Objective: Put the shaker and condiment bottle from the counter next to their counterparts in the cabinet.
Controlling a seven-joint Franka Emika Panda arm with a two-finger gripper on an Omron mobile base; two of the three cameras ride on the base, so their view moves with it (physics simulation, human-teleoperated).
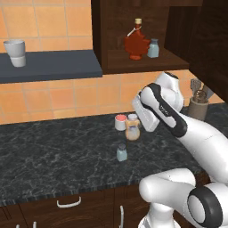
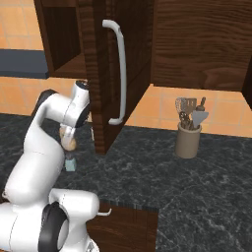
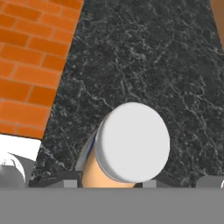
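**Left base view: pincer closed on the condiment bottle, just off the counter**

Left base view gives me the counter (image 1: 53,151) first, a long black marbled slab running to the left with plenty of bare stone in front of me and a straight front edge above dark wood drawers. Behind it rises an orange tiled wall (image 1: 58,95). Above sits the cabinet (image 1: 133,64), its shelf recess open toward me, and its dark door (image 2: 110,74) swung out over the counter on my right (in the right base view that door edge stands just beside my forearm, so room on that side is tight). A blue-grey wall shelf (image 1: 49,66) juts out to the left of the cabinet, carrying a white cup (image 1: 15,52).

On the cabinet shelf the red leaf-shaped syrup bottle (image 1: 136,42) stands with a small pale shaker (image 1: 153,48) just beside it on the right; bare shelf lies to their left.

A utensil pot (image 2: 188,140) sits far right on the counter, well apart.

My pincer (image 1: 133,130) is narrowed around the condiment bottle (image 3: 131,144), whose pale cap fills my hand view. A white jar with a red lid (image 1: 120,122) stands just beside it. The shaker (image 1: 121,152) stands alone on the counter, nearer the front edge.
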